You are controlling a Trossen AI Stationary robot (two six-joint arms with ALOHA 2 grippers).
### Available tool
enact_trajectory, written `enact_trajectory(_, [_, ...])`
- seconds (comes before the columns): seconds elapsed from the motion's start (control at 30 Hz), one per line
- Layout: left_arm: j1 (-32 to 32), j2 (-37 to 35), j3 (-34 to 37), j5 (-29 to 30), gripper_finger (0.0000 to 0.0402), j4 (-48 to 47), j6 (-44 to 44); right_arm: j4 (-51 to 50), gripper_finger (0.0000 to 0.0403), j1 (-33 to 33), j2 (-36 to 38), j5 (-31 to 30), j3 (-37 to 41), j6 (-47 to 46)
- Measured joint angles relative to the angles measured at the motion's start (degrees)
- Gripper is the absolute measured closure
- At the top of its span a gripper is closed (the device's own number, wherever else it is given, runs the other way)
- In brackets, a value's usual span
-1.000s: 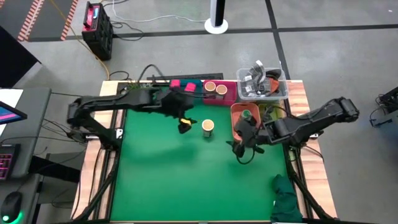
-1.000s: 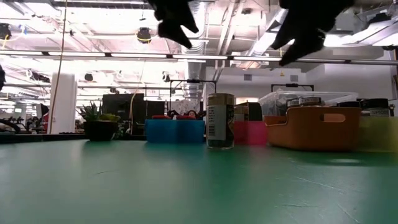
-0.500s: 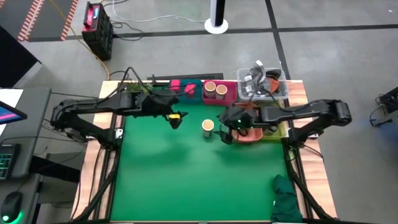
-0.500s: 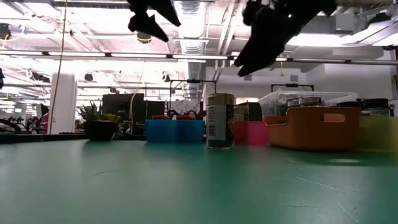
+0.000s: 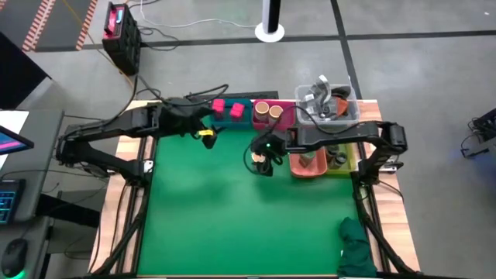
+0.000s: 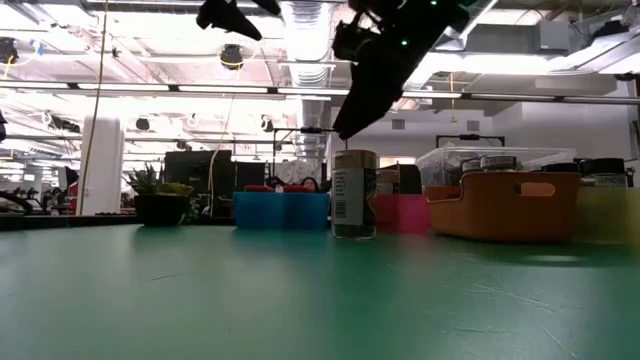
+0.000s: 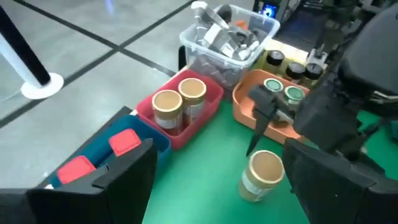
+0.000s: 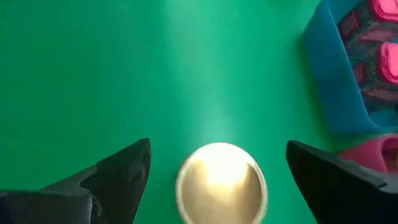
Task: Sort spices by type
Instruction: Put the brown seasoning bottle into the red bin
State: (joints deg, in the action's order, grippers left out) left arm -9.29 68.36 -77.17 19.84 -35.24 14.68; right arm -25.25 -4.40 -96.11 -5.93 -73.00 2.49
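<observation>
Lone jar: one tan-topped jar stands alone on the green table, in the middle, just in front of the pink bin. It is upright.
Right gripper: the right gripper hangs right over that jar, with its two fingers spread wide, one on each side of the tan lid. It holds nothing. In the low view it is a little above the jar top and not touching it.
Left gripper: the left gripper is up at the far left, near the blue bin. Its fingers are apart and nothing is in them. It seems to be waiting.
Already sorted: two tan-topped jars sit in the pink bin. Two pink-red tins lie in the blue bin. Green-topped jars are in the orange bin. Dark-topped jars are in the yellow bin on the right.
Other thing: a clear tub of metal parts sits at the far right.
Step now: I think the right gripper is about to go down and take the lone jar.
What could go wrong: if the gripper drops a bit off center, one finger could hit the lid and tip the jar over. If it squeezes too high on the lid, the jar could slip out on the way to the pink bin. The carried jar could also bump the two jars already there.
</observation>
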Motion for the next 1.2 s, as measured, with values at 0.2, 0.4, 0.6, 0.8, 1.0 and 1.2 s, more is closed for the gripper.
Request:
enact_trajectory(0.2, [0.1, -0.3, 0.0, 0.0, 0.0072, -1.7, -0.2, -2.9, 0.0003, 0.1, -1.9, 0.3, -1.0, 0.6])
enact_trajectory(0.4, [0.0, -0.1, 0.0, 0.0, 0.0072, -2.9, 0.4, -3.8, 0.0003, -0.6, -1.8, 0.5, -1.1, 3.5])
enact_trajectory(0.6, [0.0, -0.1, 0.0, 0.0, 0.0072, -2.8, 0.7, -5.1, 0.0003, -2.3, -3.0, 4.8, -1.0, 4.2])
enact_trajectory(0.8, [0.0, -0.1, 0.0, 0.0, 0.0072, -2.8, 1.6, -4.2, 0.0003, -2.8, -6.3, 4.9, -1.1, 7.1])
enact_trajectory(1.0, [0.1, -0.1, 0.0, 0.0, 0.0072, -3.0, 1.5, -5.3, 0.0016, -2.2, -8.3, 4.7, -1.1, 7.1])
enact_trajectory(1.2, [0.1, -0.1, 0.0, 0.0, 0.0072, -3.1, 2.2, -4.3, 0.01, -2.6, -8.1, 4.8, -1.2, 6.6])
